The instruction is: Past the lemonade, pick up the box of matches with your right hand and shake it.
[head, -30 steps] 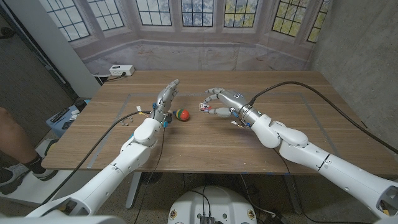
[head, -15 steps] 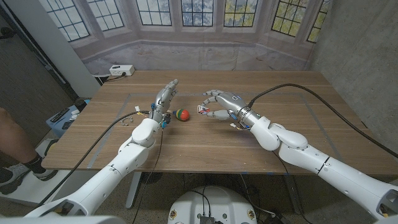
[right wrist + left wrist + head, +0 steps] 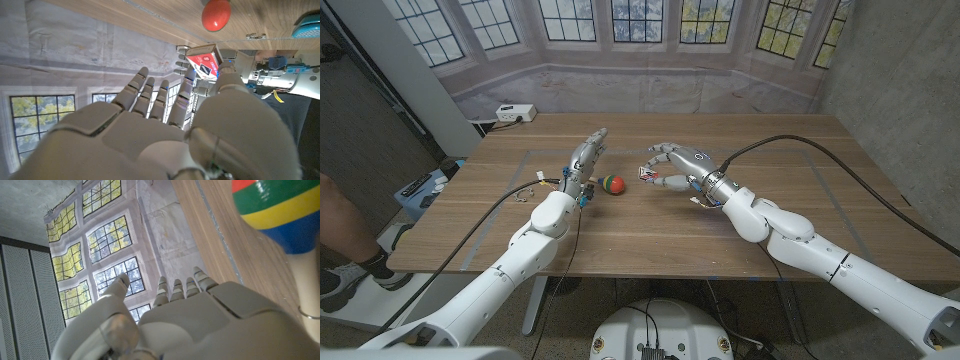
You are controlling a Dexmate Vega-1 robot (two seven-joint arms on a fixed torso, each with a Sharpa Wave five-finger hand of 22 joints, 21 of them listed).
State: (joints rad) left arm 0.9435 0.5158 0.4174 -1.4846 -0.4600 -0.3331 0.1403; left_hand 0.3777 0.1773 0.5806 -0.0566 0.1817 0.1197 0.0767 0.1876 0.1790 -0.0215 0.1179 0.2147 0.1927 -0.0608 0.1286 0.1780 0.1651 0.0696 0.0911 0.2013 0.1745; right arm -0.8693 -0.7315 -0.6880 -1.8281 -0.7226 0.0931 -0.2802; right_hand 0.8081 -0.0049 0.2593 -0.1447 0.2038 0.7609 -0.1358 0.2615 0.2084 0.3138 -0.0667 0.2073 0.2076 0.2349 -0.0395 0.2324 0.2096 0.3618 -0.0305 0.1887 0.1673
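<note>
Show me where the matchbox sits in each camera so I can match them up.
Head view: matchbox pinched in the right hand, mid-table, right of the striped ball.
Right wrist view: matchbox between thumb and fingers.
Left wrist view: not in it.
Shared landmark: the striped ball.

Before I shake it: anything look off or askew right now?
The matchbox sits tilted in the right hand, pinched near one end between thumb and a fingertip. No lemonade on the table; a colourful maraca lies by the left hand.
</note>
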